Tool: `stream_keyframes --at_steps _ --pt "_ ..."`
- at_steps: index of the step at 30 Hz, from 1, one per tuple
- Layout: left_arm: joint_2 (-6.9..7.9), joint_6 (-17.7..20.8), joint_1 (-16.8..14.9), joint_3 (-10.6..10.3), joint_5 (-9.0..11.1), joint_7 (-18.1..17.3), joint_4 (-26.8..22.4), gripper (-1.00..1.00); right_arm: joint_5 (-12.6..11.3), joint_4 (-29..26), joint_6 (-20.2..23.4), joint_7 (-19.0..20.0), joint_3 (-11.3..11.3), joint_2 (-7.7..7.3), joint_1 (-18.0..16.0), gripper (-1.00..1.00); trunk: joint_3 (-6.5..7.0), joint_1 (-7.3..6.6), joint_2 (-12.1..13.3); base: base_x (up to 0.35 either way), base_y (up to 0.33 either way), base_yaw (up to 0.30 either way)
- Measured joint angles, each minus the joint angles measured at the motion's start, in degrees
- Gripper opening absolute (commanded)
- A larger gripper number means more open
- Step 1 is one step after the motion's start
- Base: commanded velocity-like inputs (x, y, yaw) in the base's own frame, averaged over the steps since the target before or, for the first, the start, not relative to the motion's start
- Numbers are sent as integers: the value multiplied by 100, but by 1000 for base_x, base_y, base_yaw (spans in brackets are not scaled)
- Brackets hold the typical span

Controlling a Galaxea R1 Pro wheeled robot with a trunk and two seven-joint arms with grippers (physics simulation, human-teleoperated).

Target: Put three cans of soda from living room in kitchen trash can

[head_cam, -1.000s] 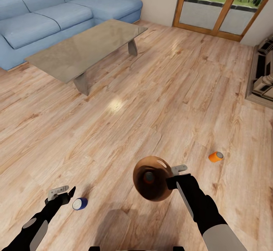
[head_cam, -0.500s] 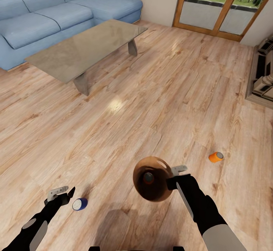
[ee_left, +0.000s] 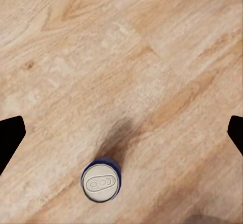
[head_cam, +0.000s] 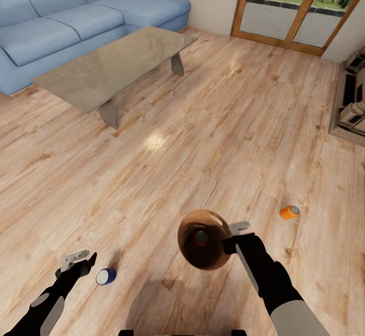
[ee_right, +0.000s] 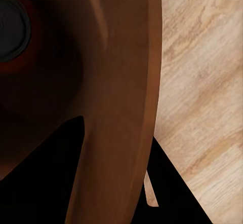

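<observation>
Standing upright on the pale wood plank floor [head_cam: 167, 174], the dark blue soda can [head_cam: 106, 276] is seen just beside the left gripper [head_cam: 81, 262], with a small gap between them. In the left wrist view the can [ee_left: 101, 182] is viewed from above, silver top facing the camera, between the two dark fingertips [ee_left: 9, 135], which are spread wide apart at opposite edges. The trash can [head_cam: 204, 238] is held off the floor by the right gripper [head_cam: 234, 238], whose jaws are clamped on its rim; in the right wrist view one finger is seen inside the brown wall [ee_right: 116, 82]. A red soda can [head_cam: 201, 238] is visible inside the bin. An orange can [head_cam: 289, 212] stands upright on the floor, well apart to the right. A glass-topped coffee table [head_cam: 114, 65] and a blue corner sofa [head_cam: 76, 16] are seen beyond.
</observation>
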Motion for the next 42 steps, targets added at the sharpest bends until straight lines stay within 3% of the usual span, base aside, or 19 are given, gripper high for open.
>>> stream_keyframes --at_steps 15,37,42 --pt "3 -5 1 2 0 34 1 100 2 106 -8 -3 9 0 0 -100 -3 0 0 83 0 0" --pt "3 -80 -2 6 0 35 -7 100 4 107 -9 -4 9 0 0 -100 -139 0 0 1 0 0" --pt "3 -161 2 6 0 37 -5 100 10 108 -9 -4 8 0 0 -100 -229 109 -199 0 0 0"
